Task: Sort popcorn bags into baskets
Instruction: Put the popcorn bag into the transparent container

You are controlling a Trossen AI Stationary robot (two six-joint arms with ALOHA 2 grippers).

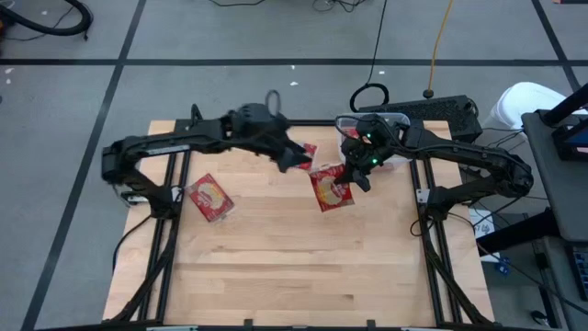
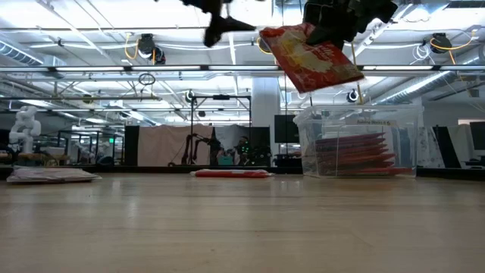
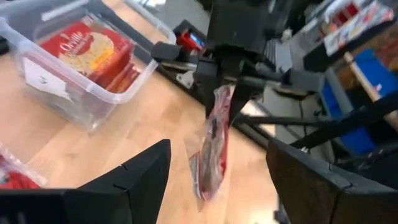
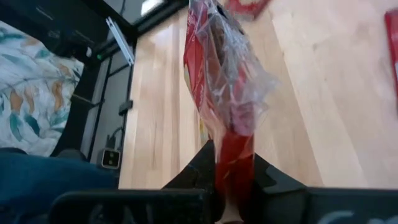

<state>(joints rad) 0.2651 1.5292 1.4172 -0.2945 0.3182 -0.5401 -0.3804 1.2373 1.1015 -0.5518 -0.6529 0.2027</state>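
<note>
Grip risk: while we carry the flat red popcorn packet [image 2: 318, 54] pinched by one edge in the right jaws [image 1: 354, 172], it could slip.
Drop risk: dangling, it may catch the clear plastic tub [image 2: 362, 142] rim.
Left jaws [image 1: 299, 158]: spread open, empty, close beside.

The desk [image 1: 276, 267] is showing pale, smooth wood planks with a matt finish. The popcorn bag [image 4: 224, 81] pinched in the right end effector [image 4: 231, 163] is looking like glossy, crinkled clear film over red print. The basket [image 3: 93, 93] is showing clear, shiny plastic. Both end effectors are looking matt black, the left end effector [image 3: 217, 168] included.
</note>
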